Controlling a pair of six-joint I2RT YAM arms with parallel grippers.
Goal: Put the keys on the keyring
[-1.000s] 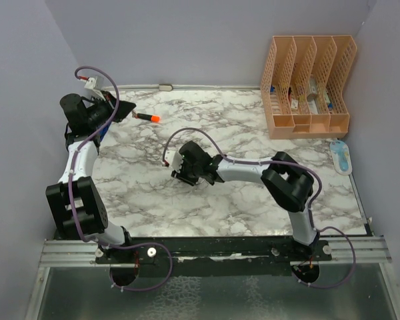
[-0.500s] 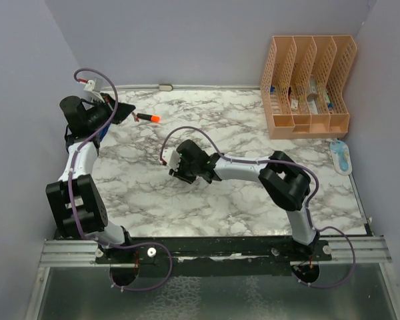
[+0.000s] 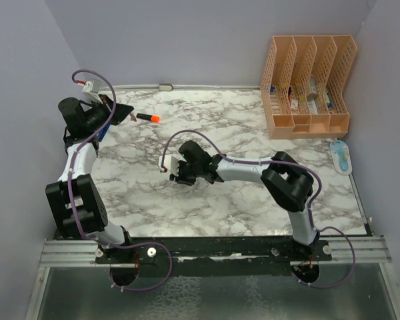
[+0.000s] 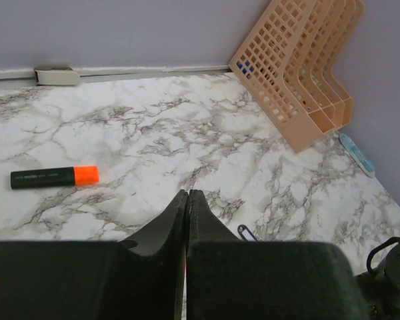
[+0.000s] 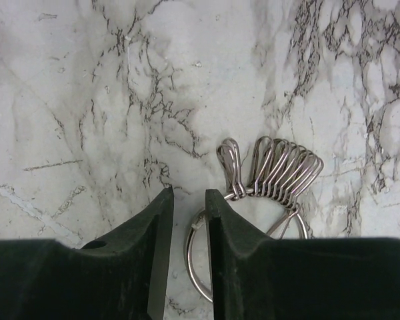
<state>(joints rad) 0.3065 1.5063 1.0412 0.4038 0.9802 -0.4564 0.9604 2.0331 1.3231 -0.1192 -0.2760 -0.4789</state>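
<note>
**Right jaws poised over a keyring lying flat on marble**

Nearest, around the middle of the worktop point(image 5: 87, 100), the right gripper point(image 5: 189, 193) points down at a slant. Its jaws stand narrowly apart. The bare left arc of the keyring point(image 5: 187, 257) lies in the gap between them, but no pinch on it shows. The keyring is a thin silver wire hoop lying flat. Its keys point(image 5: 280, 167) are bunched along the far side and look like slim silver loops.

It is probably light, stiff and slippery, so it may skid on the smooth stone. The bare arc away from the bunch looks the best place to grip. Once lifted, the keys would likely slide and swing.

Farther off, at the far left, the left gripper point(image 4: 187, 195) is raised with its jaws pressed together. Whether they hold anything cannot be told. Beyond it lie an orange-capped marker point(image 4: 53, 177) and a peach file organiser point(image 4: 300, 87).
</note>
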